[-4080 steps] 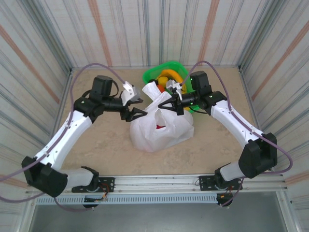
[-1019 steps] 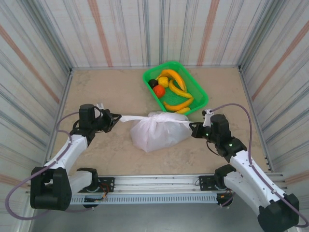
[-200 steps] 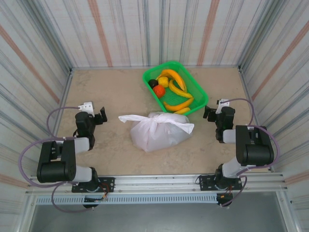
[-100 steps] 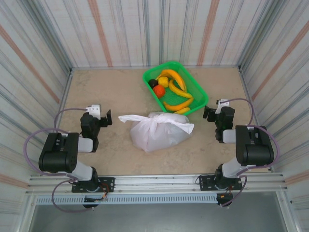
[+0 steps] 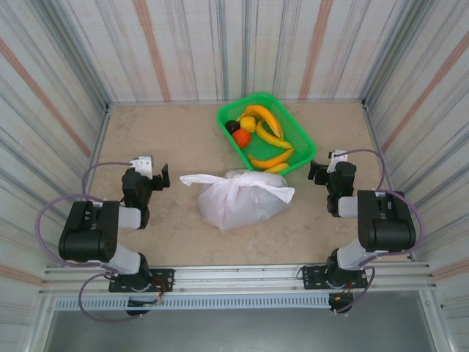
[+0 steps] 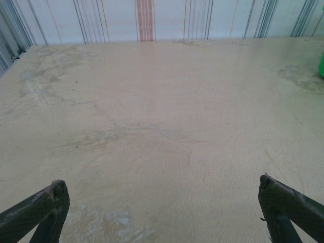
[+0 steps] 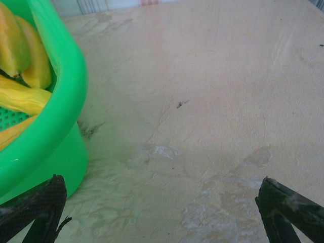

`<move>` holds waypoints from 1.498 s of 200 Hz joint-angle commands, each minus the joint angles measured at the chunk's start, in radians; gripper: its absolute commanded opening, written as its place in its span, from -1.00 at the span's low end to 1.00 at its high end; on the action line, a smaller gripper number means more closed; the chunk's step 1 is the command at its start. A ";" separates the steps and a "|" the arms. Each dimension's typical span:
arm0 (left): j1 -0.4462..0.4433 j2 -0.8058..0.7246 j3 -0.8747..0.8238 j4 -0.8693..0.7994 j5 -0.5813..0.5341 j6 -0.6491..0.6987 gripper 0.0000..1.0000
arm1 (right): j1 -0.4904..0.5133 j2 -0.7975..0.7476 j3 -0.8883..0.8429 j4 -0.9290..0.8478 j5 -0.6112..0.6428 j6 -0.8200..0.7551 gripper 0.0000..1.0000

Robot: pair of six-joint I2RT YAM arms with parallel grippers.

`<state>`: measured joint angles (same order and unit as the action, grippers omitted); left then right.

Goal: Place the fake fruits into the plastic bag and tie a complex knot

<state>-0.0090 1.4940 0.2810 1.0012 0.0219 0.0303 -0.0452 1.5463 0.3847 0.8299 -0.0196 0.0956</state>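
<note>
Jaws on both arms stand spread wide and pinch nothing. The left gripper (image 6: 161, 190) hangs low over bare table (image 5: 176, 139) at the near left. The right gripper (image 7: 161, 190) is at the near right, just beside the corner of the green basket (image 5: 302, 150). Both arms look folded back, so the step in hand is probably parking clear of the work. To do that well, each wrist should stay low and well apart from the film so that no fingertip snags a loose end or nudges the basket.

Between the two grippers, in the middle of the table, lies the plastic bag (image 5: 238, 205). It is white, crinkled and rounded out, and its contents cannot be made out through the film. At its far top the knot (image 5: 233, 181) is a bunched twist, with one flat end trailing left and one trailing right.

Farther back, the fake fruits (image 5: 264, 136) lie in the basket: yellow bananas, an orange-red piece and a dark one. The filling therefore looks incomplete.
</note>
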 commanded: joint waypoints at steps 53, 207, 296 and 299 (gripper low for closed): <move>-0.002 -0.002 -0.005 0.025 0.007 0.032 0.97 | 0.005 0.001 0.013 0.000 0.018 -0.011 0.98; -0.014 0.018 0.119 -0.190 -0.078 0.013 0.97 | 0.005 0.000 0.013 0.000 0.017 -0.010 0.98; -0.017 0.013 0.118 -0.193 -0.080 0.013 0.97 | 0.005 0.001 0.013 0.000 0.017 -0.011 0.98; -0.018 0.013 0.118 -0.193 -0.081 0.014 0.97 | 0.005 0.001 0.013 0.001 0.017 -0.011 0.98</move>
<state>-0.0265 1.5059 0.3946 0.8101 -0.0387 0.0490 -0.0452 1.5463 0.3847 0.8299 -0.0196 0.0956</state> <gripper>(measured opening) 0.986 0.990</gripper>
